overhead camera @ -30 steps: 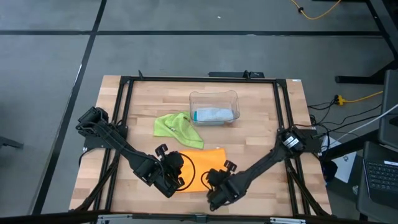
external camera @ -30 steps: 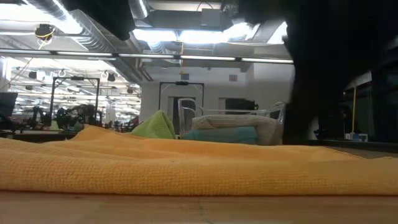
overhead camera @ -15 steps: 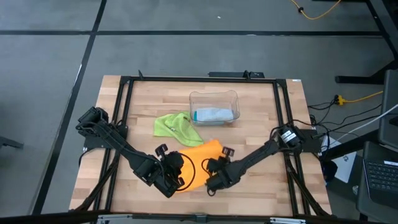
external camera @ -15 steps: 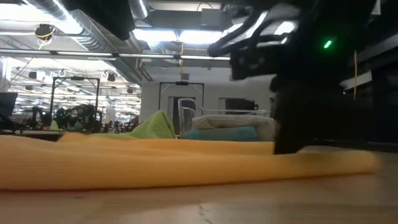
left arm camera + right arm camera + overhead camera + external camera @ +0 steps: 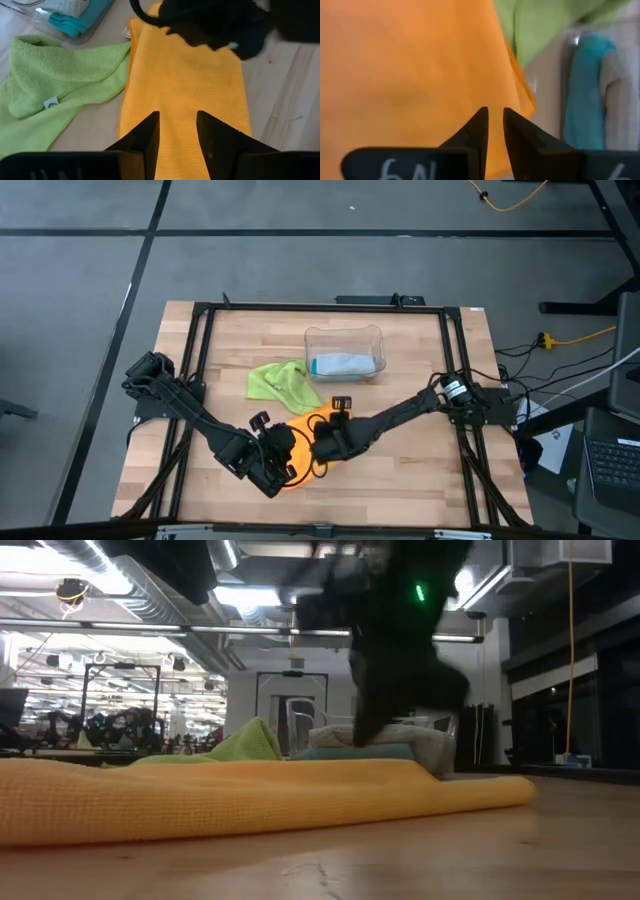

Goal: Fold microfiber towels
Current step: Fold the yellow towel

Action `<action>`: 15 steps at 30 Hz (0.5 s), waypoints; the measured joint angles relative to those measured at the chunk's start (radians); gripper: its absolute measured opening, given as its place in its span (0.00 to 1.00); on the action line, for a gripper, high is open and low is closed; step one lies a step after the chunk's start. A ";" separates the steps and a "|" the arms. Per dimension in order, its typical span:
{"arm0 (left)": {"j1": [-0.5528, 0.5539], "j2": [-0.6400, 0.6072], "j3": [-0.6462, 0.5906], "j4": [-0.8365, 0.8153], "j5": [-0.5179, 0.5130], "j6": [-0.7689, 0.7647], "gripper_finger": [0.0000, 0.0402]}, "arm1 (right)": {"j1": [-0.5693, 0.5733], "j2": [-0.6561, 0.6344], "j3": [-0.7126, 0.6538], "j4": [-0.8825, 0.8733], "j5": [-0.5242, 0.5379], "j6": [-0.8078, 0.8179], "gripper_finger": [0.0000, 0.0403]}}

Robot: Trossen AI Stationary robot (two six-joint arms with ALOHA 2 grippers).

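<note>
Orange microfiber towel (image 5: 303,430) lies folded into a narrow strip on the light wooden table (image 5: 420,470), near its front edge, between the two arms. One end of the strip lies just beside the crumpled lime-green microfiber towel (image 5: 283,385), which lies farther back on the table.

Left gripper (image 5: 177,131) well above the near end of the orange towel; its fingers stand apart with orange cloth showing in the gap. They do not pinch the cloth.

Right gripper (image 5: 494,131) over the far part of the orange towel, reaching in from the right side of the table. Its fingers are close together with a thin slit between them. Orange cloth seen between the tips, and cannot tell whether they grip anything.

Clear plastic bin (image 5: 343,352) sits behind the green towel, toward the back of the table. Inside it a teal-blue cloth (image 5: 582,95) and a pale grey-blue cloth (image 5: 619,100) lie side by side.
</note>
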 joint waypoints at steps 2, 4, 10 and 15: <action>0.000 0.000 0.000 -0.008 0.000 0.001 0.30 | 0.018 0.000 0.050 -0.010 -0.048 0.020 0.15; 0.000 0.000 0.000 -0.036 0.008 -0.003 0.30 | 0.041 0.000 0.088 0.021 -0.108 0.020 0.15; -0.044 -0.006 0.031 -0.233 -0.002 -0.188 0.30 | 0.107 -0.002 0.045 0.444 -0.308 -0.080 0.15; -0.105 -0.006 0.065 -0.444 -0.082 -0.414 0.30 | 0.118 -0.002 -0.062 0.813 -0.383 -0.084 0.15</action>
